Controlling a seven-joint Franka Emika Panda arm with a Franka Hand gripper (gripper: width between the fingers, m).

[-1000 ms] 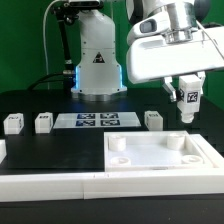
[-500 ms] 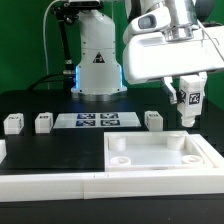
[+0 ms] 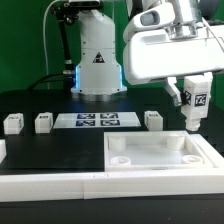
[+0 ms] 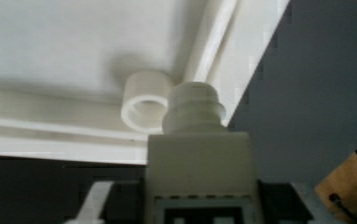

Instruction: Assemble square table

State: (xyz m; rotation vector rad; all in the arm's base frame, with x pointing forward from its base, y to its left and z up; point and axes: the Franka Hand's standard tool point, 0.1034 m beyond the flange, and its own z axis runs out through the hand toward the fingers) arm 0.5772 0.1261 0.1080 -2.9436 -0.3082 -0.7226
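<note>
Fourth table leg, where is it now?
The leg is held in the fingers at the exterior view's right, above the tabletop's near right corner socket.

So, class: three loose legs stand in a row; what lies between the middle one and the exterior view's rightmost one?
The marker board lies flat between the middle leg and the rightmost leg, seen in the exterior view only.

A robotics lab: a robot arm base [image 3: 97, 60] behind a tagged marker board [image 3: 97, 121].
</note>
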